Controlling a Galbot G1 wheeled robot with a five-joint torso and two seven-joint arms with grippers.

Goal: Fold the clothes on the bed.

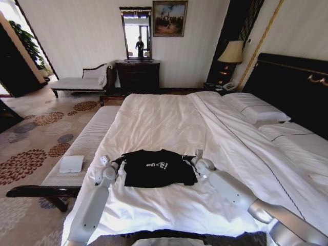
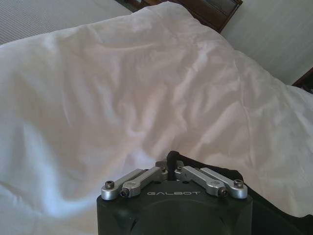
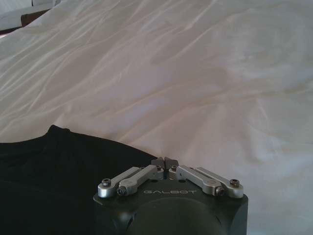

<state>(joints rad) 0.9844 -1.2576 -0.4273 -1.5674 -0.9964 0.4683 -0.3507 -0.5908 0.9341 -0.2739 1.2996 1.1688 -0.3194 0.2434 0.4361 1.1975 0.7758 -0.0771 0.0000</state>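
The clothes [image 1: 159, 168], a black T-shirt with white lettering, lie spread on the white bed [image 1: 169, 118] near its foot. My left gripper [image 1: 106, 163] is at the shirt's left sleeve. In the left wrist view the left gripper [image 2: 171, 169] is shut with a tuft of black fabric [image 2: 171, 157] pinched at its tips. My right gripper [image 1: 197, 156] is at the right sleeve. In the right wrist view the right gripper [image 3: 165, 161] is shut right at the edge of the clothes [image 3: 73, 181]. The shirt lies loose between both grippers.
A long cushioned bench [image 1: 87, 143] runs along the bed's left side, with a white flat object [image 1: 71, 164] on it. Pillows [image 1: 256, 110] and a dark headboard [image 1: 292, 82] lie to the right. A dresser [image 1: 137, 76] and a lamp [image 1: 231, 53] stand at the far wall.
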